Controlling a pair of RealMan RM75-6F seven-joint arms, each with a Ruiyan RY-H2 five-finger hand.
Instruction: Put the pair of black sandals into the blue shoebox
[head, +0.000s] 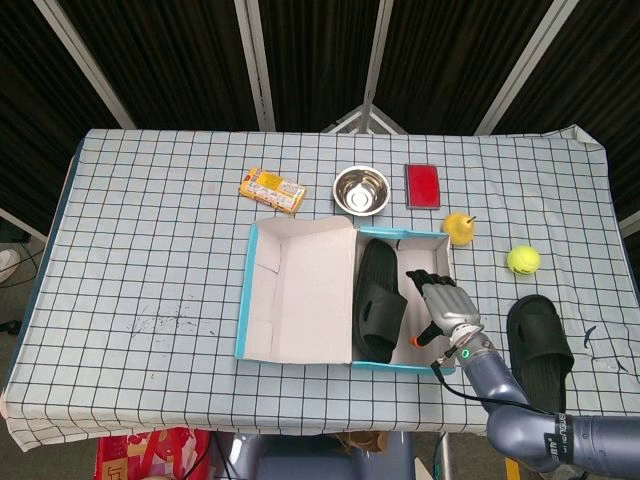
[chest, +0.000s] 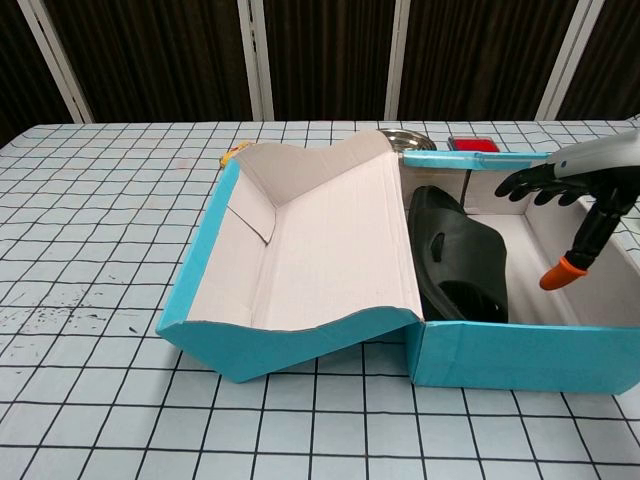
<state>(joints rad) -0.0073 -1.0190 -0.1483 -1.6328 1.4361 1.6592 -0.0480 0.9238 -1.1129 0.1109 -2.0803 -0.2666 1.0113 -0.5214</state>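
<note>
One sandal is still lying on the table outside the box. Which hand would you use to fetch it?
The right hand. It is open above the shoebox, close to the loose sandal on the table's right side. The left hand is not in view.
</note>
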